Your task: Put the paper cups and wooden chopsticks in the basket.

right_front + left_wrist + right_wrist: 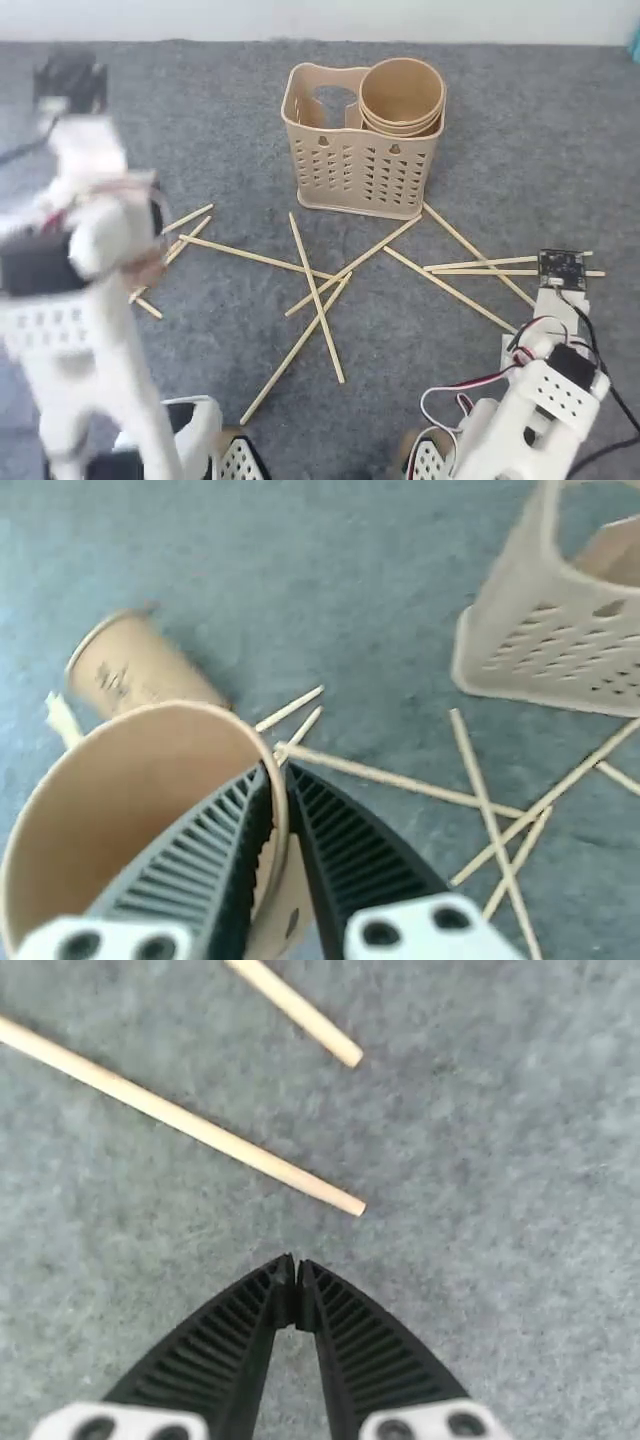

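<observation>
Chopsticks (315,290) lie scattered over the grey, carpet-like counter (520,130), most of them crossing one another just in front of the basket (360,175), which stands upright toward the far side. A stack of cups (401,92) sits nested, rims up, in the basket's right-hand compartment. Over on the left, the left gripper (275,770) is clamped on a paper cup (120,800): one finger is inside the mouth, the other outside, with the cup's wall pinched between them at the rim. That cup's open mouth faces the wrist camera. Just beyond it a second cup (140,670) lies on its side on the counter, near the ends of a couple of sticks. From that wrist view the basket (560,630) is off to one side, well apart from the held cup, with several sticks on the counter between them. On the right, the right gripper (296,1265) hangs low over bare counter with its fingers pressed together and holding nothing. Its tips are near the blunt end of one chopstick (190,1120) but not touching it. Another stick end (300,1010) lies a little farther off. In the high view, two sticks lie almost parallel beside the right arm (550,385).
</observation>
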`<control>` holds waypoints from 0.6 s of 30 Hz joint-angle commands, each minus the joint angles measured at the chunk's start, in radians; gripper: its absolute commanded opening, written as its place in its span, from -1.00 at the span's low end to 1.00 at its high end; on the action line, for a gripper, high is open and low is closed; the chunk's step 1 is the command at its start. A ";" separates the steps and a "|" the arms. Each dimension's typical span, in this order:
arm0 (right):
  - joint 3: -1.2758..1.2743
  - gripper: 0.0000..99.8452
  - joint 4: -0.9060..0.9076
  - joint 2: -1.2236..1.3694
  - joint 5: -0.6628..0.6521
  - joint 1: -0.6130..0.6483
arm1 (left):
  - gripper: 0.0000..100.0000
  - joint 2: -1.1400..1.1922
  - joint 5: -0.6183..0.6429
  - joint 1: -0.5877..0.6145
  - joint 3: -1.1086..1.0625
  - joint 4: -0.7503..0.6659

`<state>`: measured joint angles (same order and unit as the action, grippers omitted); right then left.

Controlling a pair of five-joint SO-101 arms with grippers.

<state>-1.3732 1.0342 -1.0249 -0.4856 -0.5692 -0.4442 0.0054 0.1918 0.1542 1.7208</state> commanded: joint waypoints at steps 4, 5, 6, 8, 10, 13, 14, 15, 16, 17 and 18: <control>0.003 -0.98 -0.025 -0.024 0.012 -0.013 | -0.98 0.232 0.058 -0.233 0.360 0.032; 0.003 -0.98 -0.025 -0.022 0.012 -0.012 | -0.98 0.261 0.069 -0.272 0.409 0.032; 0.003 -0.98 -0.027 -0.021 0.011 -0.012 | -0.98 0.292 0.095 -0.304 0.464 0.031; 0.003 -0.98 -0.027 -0.019 0.011 -0.012 | -0.98 0.362 0.183 -0.354 0.579 0.029; 0.003 -0.98 -0.027 -0.019 0.011 0.001 | -0.98 0.437 0.250 -0.396 0.696 0.029; 0.003 -0.98 -0.027 -0.019 0.011 0.018 | -0.98 0.552 0.275 -0.456 0.877 0.025; 0.003 -0.98 -0.027 -0.018 0.011 0.018 | -0.98 0.586 0.276 -0.471 0.937 0.025; 0.002 -0.98 -0.030 -0.018 0.011 0.018 | -0.98 0.614 0.276 -0.488 0.992 0.025; -0.002 -0.98 -0.039 -0.018 0.011 0.018 | -0.98 0.643 0.276 -0.503 1.049 0.025; -0.008 -0.98 -0.042 -0.022 0.011 0.019 | -0.98 0.667 0.276 -0.516 1.104 0.023; -0.011 -0.98 -0.042 -0.027 0.011 0.021 | -0.98 0.695 0.278 -0.525 1.159 0.015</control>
<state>-1.3748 1.0188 -1.0280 -0.4856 -0.5600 0.2140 0.2693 -0.2931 1.1316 1.7238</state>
